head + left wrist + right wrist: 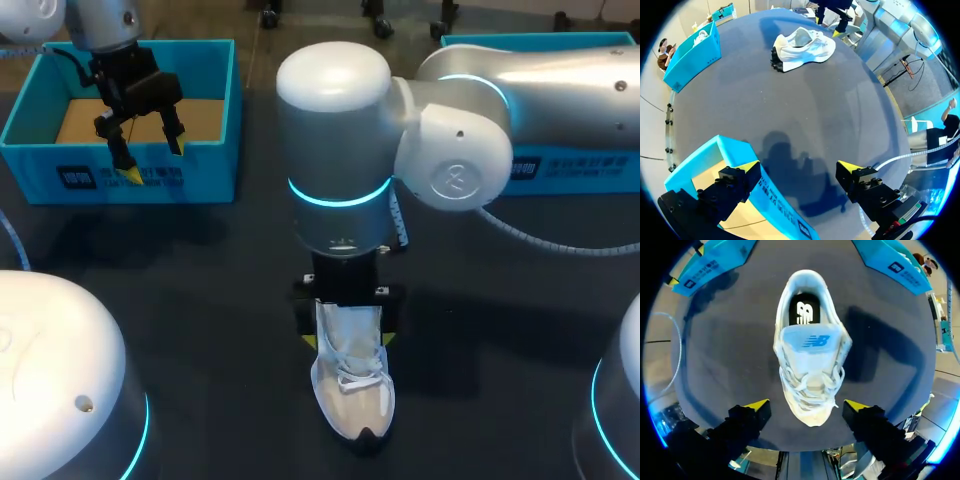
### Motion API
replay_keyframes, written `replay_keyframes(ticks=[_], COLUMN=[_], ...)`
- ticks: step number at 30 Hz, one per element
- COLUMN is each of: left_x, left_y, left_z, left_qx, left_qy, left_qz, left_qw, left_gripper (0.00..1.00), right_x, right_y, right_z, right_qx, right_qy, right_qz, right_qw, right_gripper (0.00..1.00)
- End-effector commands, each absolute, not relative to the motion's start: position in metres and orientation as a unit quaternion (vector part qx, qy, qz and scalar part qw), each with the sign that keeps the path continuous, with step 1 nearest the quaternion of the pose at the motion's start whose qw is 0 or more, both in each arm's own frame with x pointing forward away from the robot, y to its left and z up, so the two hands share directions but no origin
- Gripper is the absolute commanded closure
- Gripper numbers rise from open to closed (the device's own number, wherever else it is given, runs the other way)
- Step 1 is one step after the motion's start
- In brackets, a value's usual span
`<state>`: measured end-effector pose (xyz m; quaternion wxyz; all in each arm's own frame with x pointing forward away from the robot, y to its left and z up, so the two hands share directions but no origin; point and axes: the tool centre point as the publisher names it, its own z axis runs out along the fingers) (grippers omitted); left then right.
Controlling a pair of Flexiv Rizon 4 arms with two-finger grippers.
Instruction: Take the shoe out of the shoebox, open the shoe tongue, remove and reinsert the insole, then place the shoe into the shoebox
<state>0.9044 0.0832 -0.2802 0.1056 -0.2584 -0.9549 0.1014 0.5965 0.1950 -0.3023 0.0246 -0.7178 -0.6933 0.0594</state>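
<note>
A white sneaker lies on the dark table near its front middle. My right gripper hangs just above it, open, one finger on each side and neither touching. In the right wrist view the shoe lies lengthwise between my right gripper fingertips; its tongue is raised and a black insole shows in the heel opening. My left gripper is open and empty over the near wall of the blue shoebox. In its own view my left gripper straddles that box wall, with the shoe far ahead.
A second blue box stands at the back right, partly behind my right arm. That arm stretches in from the right across the table's middle. Bare dark table lies between the shoebox and the shoe.
</note>
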Motion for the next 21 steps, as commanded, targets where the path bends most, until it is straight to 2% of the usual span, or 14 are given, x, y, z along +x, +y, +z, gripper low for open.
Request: replay_keyframes(ticks=[1,4,6,11,14,17,21], left_x=[0.905,0.905,0.905,0.905,0.905,0.905,0.905], left_y=[0.084,0.084,0.084,0.084,0.084,0.084,0.084], left_z=[-0.280,-0.280,-0.280,-0.280,-0.280,-0.280,-0.280], left_qx=[-0.259,-0.259,-0.259,-0.259,-0.259,-0.259,-0.259], left_qy=[-0.955,-0.955,-0.955,-0.955,-0.955,-0.955,-0.955], left_qz=[0.100,0.100,0.100,0.100,0.100,0.100,0.100], left_qw=[0.106,0.106,0.106,0.106,0.106,0.106,0.106], left_gripper=[0.00,0.00,0.00,0.00,0.00,0.00,0.00], right_x=[0.594,0.606,0.614,0.633,0.644,0.653,0.663], right_y=[0.198,0.197,0.199,0.204,0.199,0.193,0.192], right_z=[-0.297,-0.302,-0.305,-0.314,-0.324,-0.336,-0.348], right_qx=[-0.725,-0.725,-0.716,-0.700,-0.697,-0.699,-0.692], right_qy=[-0.686,-0.686,-0.697,-0.713,-0.716,-0.714,-0.721], right_qz=[0.057,0.059,0.042,0.037,0.038,0.031,0.019], right_qw=[0.001,0.001,0.001,-0.005,-0.009,-0.001,0.014], right_gripper=[0.76,0.78,0.84,0.78,0.78,0.83,0.79])
